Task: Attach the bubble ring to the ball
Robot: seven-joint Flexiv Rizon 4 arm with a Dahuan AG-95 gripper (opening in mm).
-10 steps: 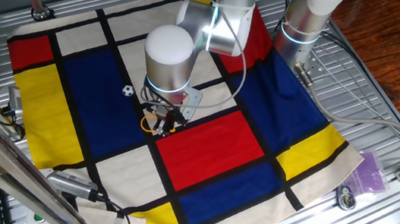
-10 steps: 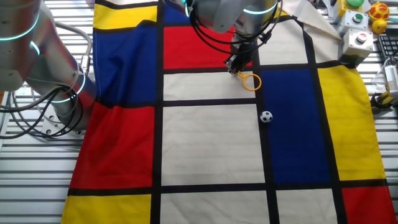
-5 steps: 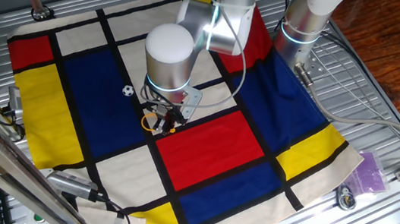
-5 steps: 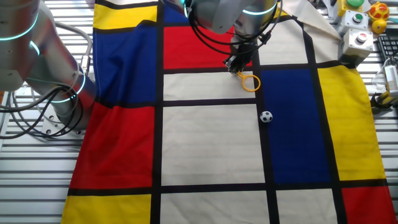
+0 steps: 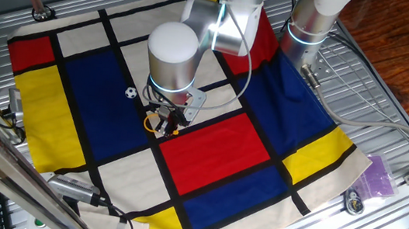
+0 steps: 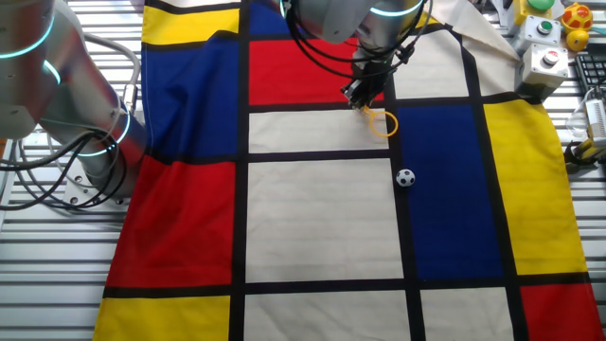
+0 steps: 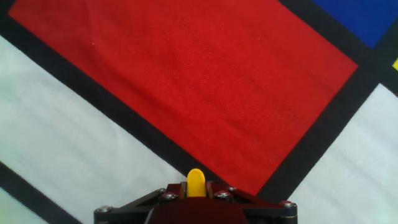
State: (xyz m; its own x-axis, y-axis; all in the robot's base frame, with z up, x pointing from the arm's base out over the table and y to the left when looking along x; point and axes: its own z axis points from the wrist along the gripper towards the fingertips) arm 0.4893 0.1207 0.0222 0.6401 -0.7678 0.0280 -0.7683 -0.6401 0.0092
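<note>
My gripper is shut on the short handle of the orange-yellow bubble ring and holds it just above the cloth. The hoop hangs out past the fingers over a black line beside a blue square. In one fixed view the ring shows under the arm's wrist. In the hand view only the yellow handle tip sticks up between the jaws. The ball, tiny, white with black patches, lies on the blue square, a short way from the hoop; it shows in both fixed views.
A checked cloth of red, blue, yellow and white squares covers the table. The robot arm's base stands at one edge. Button boxes and cables lie at a corner. A purple bag lies off the cloth.
The gripper has risen slightly with the ring in it; the hoop has shifted a little. The ball has not moved.
</note>
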